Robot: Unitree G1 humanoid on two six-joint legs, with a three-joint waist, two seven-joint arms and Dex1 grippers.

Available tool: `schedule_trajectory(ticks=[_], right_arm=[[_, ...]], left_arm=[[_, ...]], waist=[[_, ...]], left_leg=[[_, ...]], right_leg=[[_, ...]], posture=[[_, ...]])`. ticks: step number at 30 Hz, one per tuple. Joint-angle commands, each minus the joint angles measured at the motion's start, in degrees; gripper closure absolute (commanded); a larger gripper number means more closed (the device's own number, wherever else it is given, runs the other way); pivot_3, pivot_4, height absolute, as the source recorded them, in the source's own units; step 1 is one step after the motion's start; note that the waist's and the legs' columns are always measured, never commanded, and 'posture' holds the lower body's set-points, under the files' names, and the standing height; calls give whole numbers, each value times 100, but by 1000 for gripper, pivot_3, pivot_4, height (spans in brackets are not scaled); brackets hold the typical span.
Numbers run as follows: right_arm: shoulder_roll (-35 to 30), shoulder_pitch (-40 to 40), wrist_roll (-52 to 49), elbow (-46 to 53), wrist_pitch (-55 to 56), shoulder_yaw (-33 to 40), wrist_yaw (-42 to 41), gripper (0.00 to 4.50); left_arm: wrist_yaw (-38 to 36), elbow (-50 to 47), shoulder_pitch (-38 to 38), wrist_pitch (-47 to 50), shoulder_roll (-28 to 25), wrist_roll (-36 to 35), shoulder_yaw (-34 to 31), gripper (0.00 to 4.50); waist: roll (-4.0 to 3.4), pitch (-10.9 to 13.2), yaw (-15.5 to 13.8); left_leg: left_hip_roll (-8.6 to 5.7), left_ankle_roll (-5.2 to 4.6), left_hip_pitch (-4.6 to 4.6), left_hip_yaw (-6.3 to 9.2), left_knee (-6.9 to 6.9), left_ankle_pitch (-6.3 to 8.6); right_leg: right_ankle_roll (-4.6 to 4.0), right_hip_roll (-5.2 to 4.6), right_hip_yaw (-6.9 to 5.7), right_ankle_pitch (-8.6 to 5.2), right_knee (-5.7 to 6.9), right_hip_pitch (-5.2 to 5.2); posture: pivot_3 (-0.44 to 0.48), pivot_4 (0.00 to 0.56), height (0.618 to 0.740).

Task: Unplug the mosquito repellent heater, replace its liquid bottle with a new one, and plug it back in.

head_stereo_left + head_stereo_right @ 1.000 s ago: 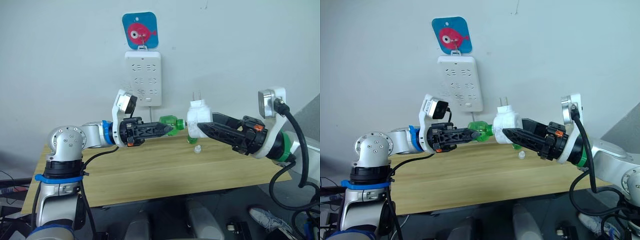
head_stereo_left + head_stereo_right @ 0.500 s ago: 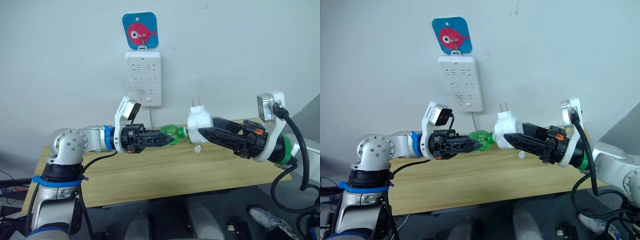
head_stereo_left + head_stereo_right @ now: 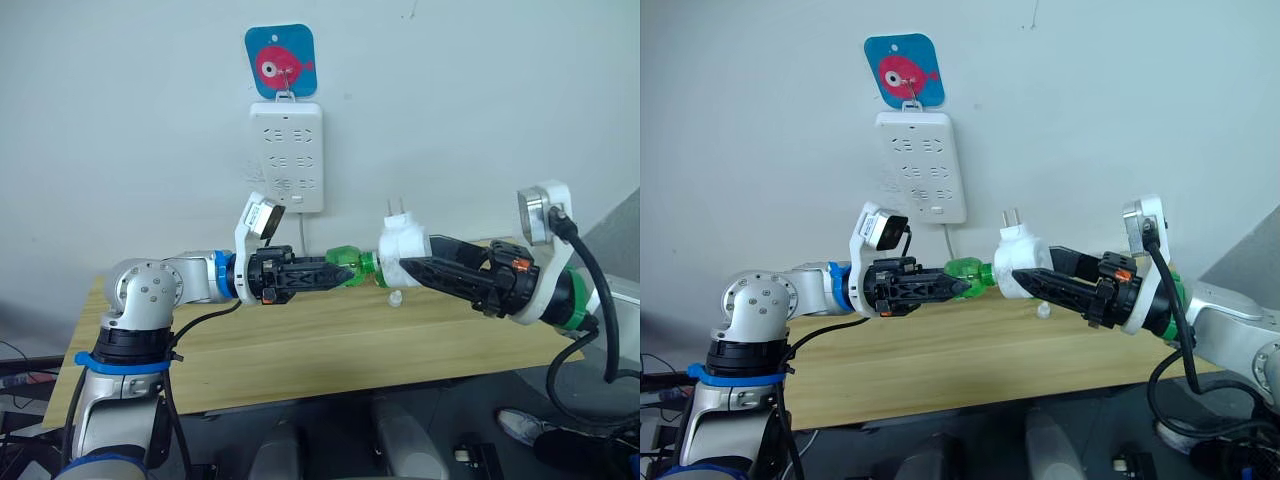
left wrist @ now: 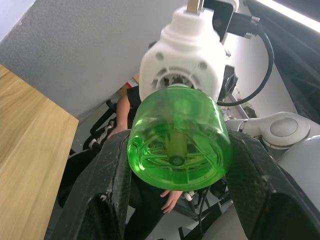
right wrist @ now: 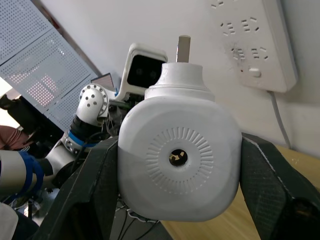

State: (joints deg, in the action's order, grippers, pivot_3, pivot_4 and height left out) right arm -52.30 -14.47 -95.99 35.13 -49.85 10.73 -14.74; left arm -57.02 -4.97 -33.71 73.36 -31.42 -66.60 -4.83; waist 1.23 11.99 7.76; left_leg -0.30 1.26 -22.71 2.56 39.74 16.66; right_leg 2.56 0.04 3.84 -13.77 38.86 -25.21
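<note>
Above a wooden table [image 3: 300, 350], beneath a white power strip [image 3: 286, 155], the right gripper [image 3: 405, 268] clamps the white heater [image 3: 402, 243]. The left gripper [image 3: 335, 274] squeezes the green bottle [image 3: 348, 262] at its underside.

The two arms meet above the bench [image 3: 300, 350], the left claw [image 3: 325, 271] clamped on the green bottle [image 3: 345, 262] and the right claw [image 3: 405, 268] clamped on the heater [image 3: 402, 240], forming one bar across the middle. Below them the bench top lies open, except for a small white cap [image 3: 396, 298] under the heater and a second green bottle partly hidden behind it. Behind, the wall power strip [image 3: 286, 155] hangs above the left claw, its cord dropping just behind the bottle.
</note>
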Motion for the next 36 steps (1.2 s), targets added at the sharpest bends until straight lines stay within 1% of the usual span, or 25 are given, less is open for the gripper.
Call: schedule_trajectory(ticks=[1,5,13,26,36], right_arm=[[-91,19,-94,339,-119,-86,-332,1528],[-90,12,-123,293,-76,-78,-351,1528],[-14,7,-454,165,90,-1,-76,1528],[48,109,-1007,-36,276,120,449,1528],[52,281,-1093,26,328,193,622,1528]], left_arm=[[-154,-96,-199,-114,13,-49,-9,2179],[-209,-120,-194,-114,13,-26,17,2180],[-180,-184,-89,-139,26,6,22,2180],[-54,-243,1,-89,99,-136,-72,2181],[95,-262,29,18,181,-361,-153,2181]], waist=[[0,0,0],[0,0,-1],[0,0,-1],[0,0,-2],[0,0,-8]], left_leg=[[0,0,0,-1,0,0],[0,0,0,-1,1,0],[0,0,0,1,1,0],[0,0,0,1,3,0],[0,0,-1,3,5,0]], right_leg=[[0,0,-1,0,0,0],[0,0,-4,0,0,0],[0,0,-1,0,1,0],[0,0,3,0,1,1],[0,0,4,0,3,2]], posture=[[-178,164,733],[-176,165,733],[-177,167,733],[-176,167,733],[-177,166,733]])
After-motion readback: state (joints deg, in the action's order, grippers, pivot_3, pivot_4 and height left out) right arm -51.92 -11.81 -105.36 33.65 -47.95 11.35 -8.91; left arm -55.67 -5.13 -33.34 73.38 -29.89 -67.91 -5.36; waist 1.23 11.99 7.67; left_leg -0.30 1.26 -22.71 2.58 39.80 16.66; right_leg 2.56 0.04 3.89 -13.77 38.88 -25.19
